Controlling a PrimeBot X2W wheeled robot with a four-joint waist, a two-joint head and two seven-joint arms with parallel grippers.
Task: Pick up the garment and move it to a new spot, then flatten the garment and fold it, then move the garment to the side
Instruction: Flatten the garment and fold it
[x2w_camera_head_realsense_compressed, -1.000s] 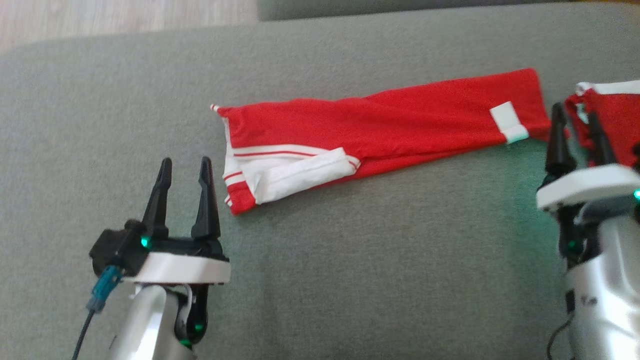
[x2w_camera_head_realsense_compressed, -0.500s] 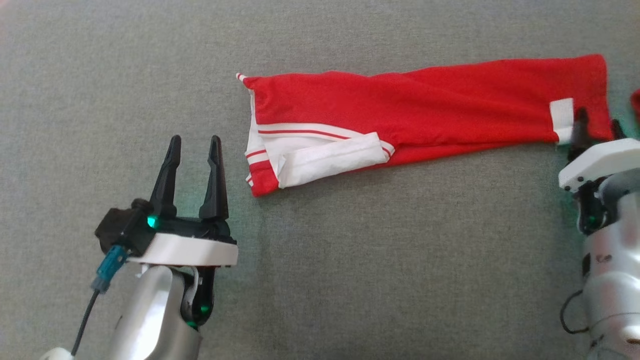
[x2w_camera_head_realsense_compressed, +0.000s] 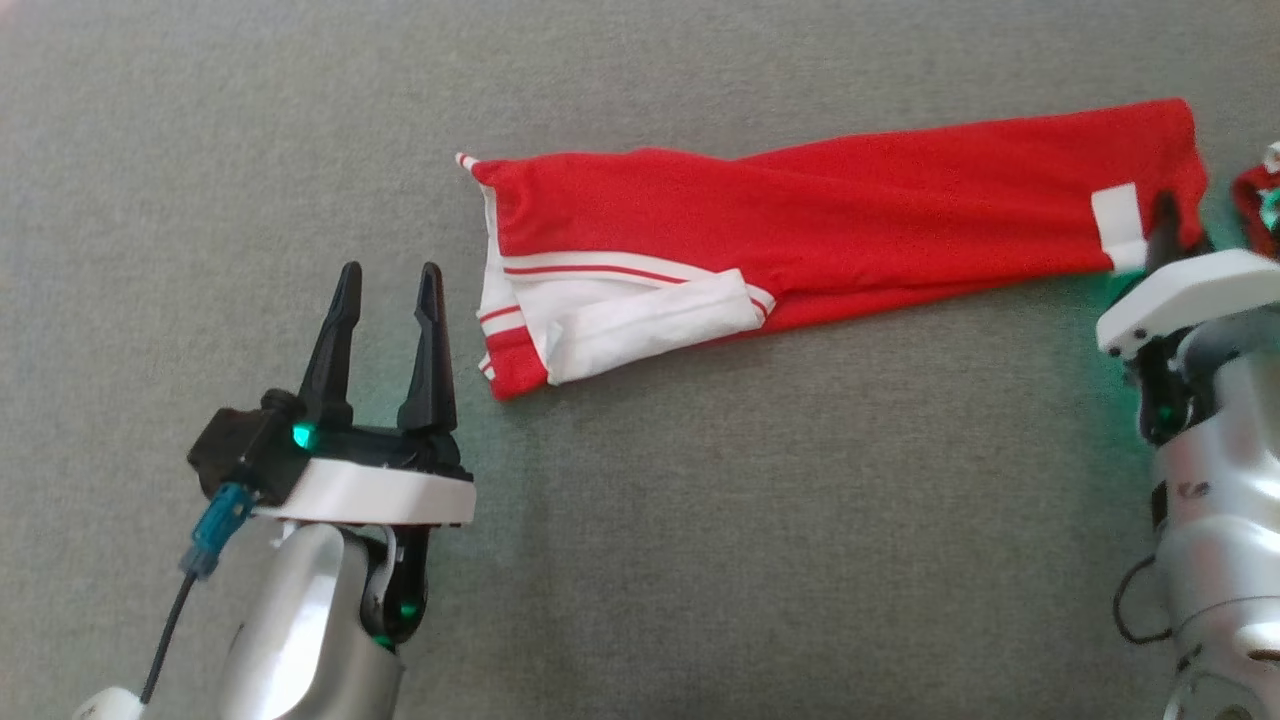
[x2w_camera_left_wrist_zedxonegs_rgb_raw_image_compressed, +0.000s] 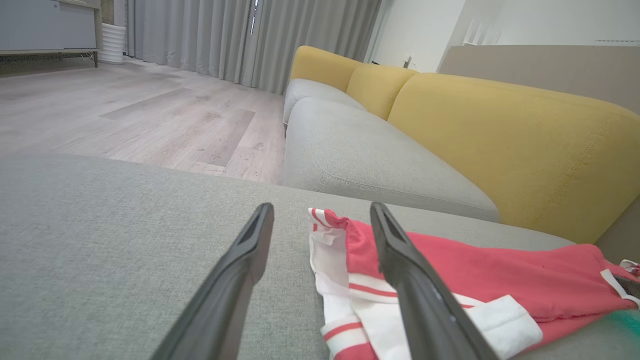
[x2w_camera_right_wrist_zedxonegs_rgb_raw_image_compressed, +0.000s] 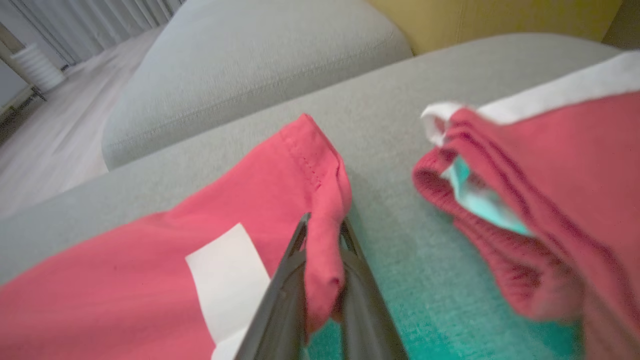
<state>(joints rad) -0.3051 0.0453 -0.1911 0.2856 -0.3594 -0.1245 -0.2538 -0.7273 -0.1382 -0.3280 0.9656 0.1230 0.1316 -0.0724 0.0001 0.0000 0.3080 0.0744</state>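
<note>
The garment (x2w_camera_head_realsense_compressed: 850, 220) is red with white stripes and lies as a long folded strip on the grey cushion (x2w_camera_head_realsense_compressed: 700, 520). My right gripper (x2w_camera_head_realsense_compressed: 1172, 215) is at the strip's right end, beside a white patch. In the right wrist view this gripper (x2w_camera_right_wrist_zedxonegs_rgb_raw_image_compressed: 325, 222) is shut on a pinch of the garment's (x2w_camera_right_wrist_zedxonegs_rgb_raw_image_compressed: 150, 260) red hem corner. My left gripper (x2w_camera_head_realsense_compressed: 390, 275) stands open just left of the striped left end, touching nothing. In the left wrist view the garment (x2w_camera_left_wrist_zedxonegs_rgb_raw_image_compressed: 500, 275) lies behind the right finger of the open left gripper (x2w_camera_left_wrist_zedxonegs_rgb_raw_image_compressed: 321, 207).
A second red piece of clothing (x2w_camera_right_wrist_zedxonegs_rgb_raw_image_compressed: 540, 200) with a white band lies close to the right of the held corner, also at the head view's right edge (x2w_camera_head_realsense_compressed: 1255, 205). Beyond the cushion are a grey sofa seat (x2w_camera_left_wrist_zedxonegs_rgb_raw_image_compressed: 360, 160), yellow backrests (x2w_camera_left_wrist_zedxonegs_rgb_raw_image_compressed: 500, 135) and wooden floor (x2w_camera_left_wrist_zedxonegs_rgb_raw_image_compressed: 125, 115).
The head camera tilted down, shifting the whole picture. My right gripper has closed on the garment's right hem corner. The left gripper stays open in place.
</note>
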